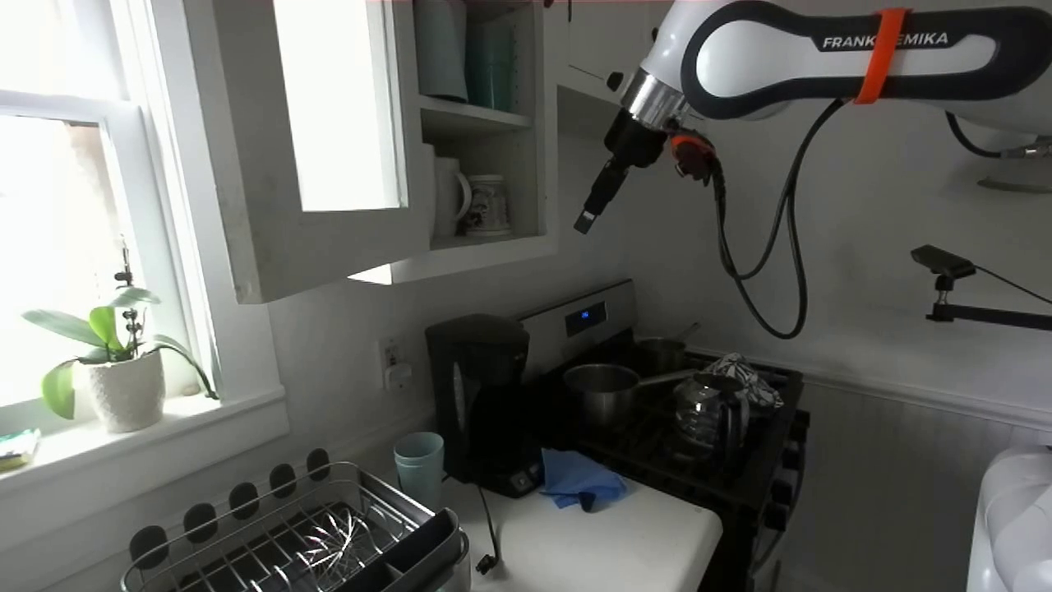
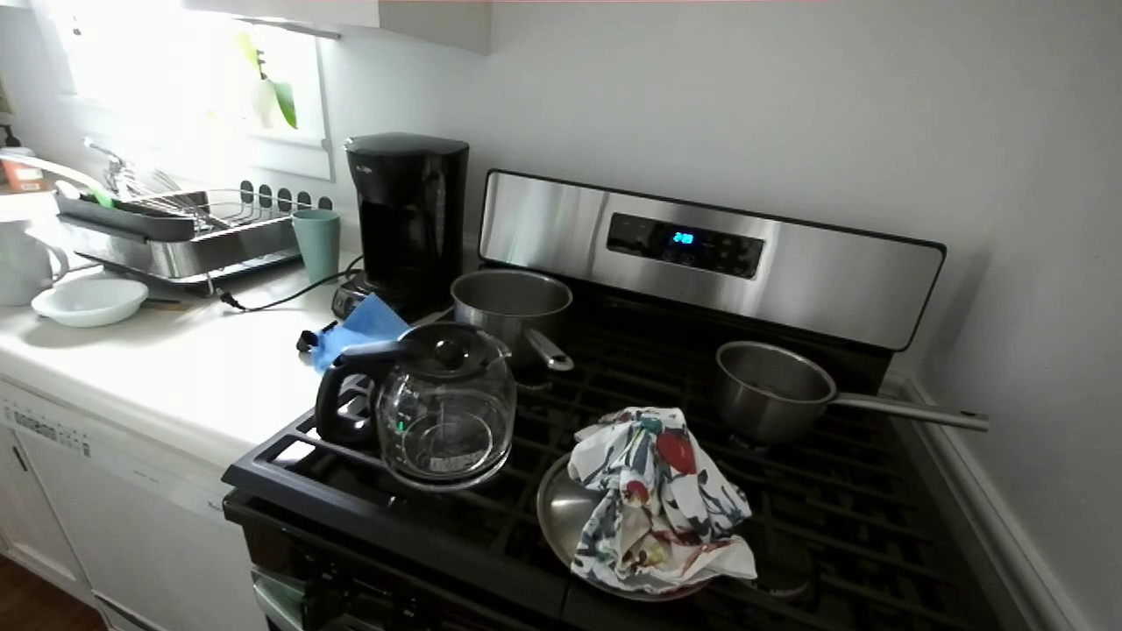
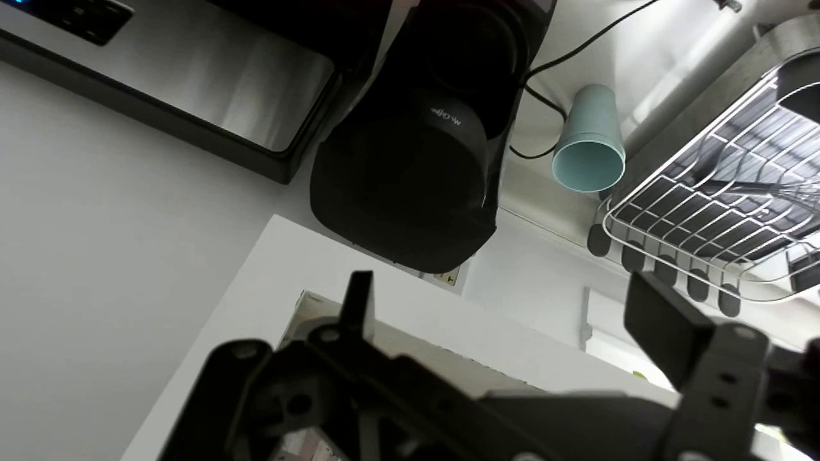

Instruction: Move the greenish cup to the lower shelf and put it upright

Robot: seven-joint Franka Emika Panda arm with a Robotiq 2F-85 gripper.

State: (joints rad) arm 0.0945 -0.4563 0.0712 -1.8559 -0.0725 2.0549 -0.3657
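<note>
A pale blue-green handleless tumbler [image 1: 419, 469] stands upright on the counter beside the coffee maker, apparently two nested. It also shows in an exterior view [image 2: 317, 244] and the wrist view [image 3: 589, 137]. On the cupboard's upper level stand a pale grey-green vessel [image 1: 441, 53], its top cut off, and a darker teal cup [image 1: 491, 70]. I cannot tell for certain which is the greenish cup. The lower shelf [image 1: 448, 243] holds mugs. My gripper [image 1: 585, 220] is in the air right of the cupboard opening. The wrist view shows the gripper [image 3: 509, 314] open and empty.
A white handled mug [image 1: 448, 197] and a patterned mug [image 1: 487, 205] stand on the lower shelf. The cupboard door [image 1: 337, 255] hangs open on the left. Below are the coffee maker [image 1: 477, 395], dish rack [image 1: 353, 469] and stove with pots [image 1: 600, 390].
</note>
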